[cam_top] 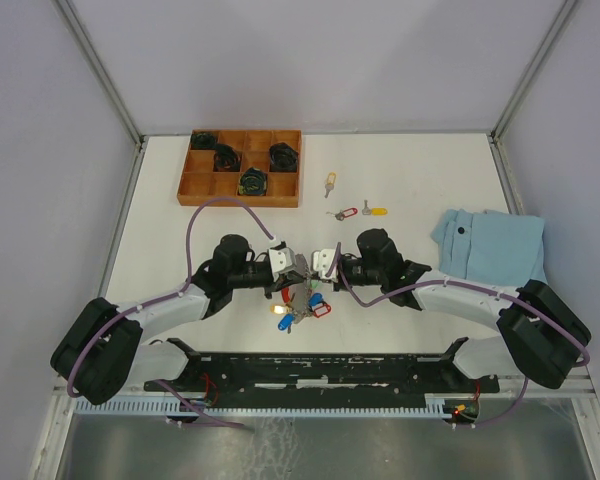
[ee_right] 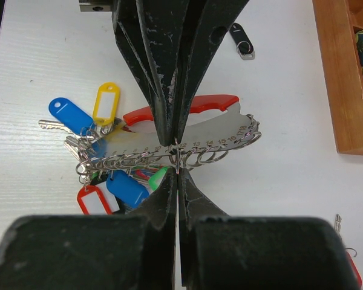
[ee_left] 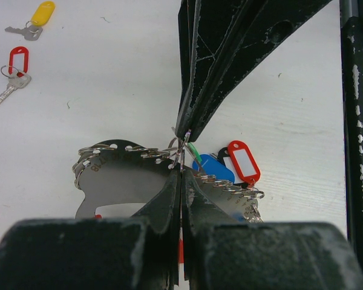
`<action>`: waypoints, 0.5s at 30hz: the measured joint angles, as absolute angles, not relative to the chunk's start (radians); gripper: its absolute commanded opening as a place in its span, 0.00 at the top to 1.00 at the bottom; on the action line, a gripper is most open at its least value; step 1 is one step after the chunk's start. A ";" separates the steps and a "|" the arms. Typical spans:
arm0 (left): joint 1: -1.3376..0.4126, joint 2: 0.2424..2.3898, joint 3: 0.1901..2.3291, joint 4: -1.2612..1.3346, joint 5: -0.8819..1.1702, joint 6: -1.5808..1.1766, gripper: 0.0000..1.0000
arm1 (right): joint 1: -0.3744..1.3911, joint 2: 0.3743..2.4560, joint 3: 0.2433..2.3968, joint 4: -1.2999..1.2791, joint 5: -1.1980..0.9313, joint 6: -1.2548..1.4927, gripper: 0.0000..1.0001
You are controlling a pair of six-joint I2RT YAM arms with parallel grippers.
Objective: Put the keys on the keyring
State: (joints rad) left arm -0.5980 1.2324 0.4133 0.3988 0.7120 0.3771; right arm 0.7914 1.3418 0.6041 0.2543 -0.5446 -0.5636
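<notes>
The keyring (cam_top: 302, 298) lies between the two arms: a numbered grey metal plate (ee_right: 221, 134) with a red strap (ee_right: 212, 101), a row of small split rings and blue, red, yellow and green tags. My left gripper (ee_left: 181, 171) and right gripper (ee_right: 178, 171) meet tip to tip over it. Each is shut on the same thin split ring at the plate's edge. In the top view the left gripper (cam_top: 296, 270) and right gripper (cam_top: 318, 266) nearly touch. Loose keys lie farther back: one with a yellow tag (cam_top: 330, 183), one with a red tag (cam_top: 343, 213), another with a yellow tag (cam_top: 376, 211).
A wooden compartment tray (cam_top: 186, 186) holding dark coiled items stands at the back left. A folded light-blue cloth (cam_top: 492, 246) lies at the right. A small black key tag rests beyond the keyring. A black rail (cam_top: 320, 368) runs along the near edge.
</notes>
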 measured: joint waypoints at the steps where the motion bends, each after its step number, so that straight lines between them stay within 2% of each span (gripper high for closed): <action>1: -0.598 1.232 0.413 0.399 0.712 0.377 0.97 | 0.792 1.342 0.604 0.254 -0.545 -0.562 1.00; 15: -0.598 1.232 0.413 0.399 0.713 0.377 0.97 | 0.791 1.345 0.604 0.254 -0.565 -0.554 1.00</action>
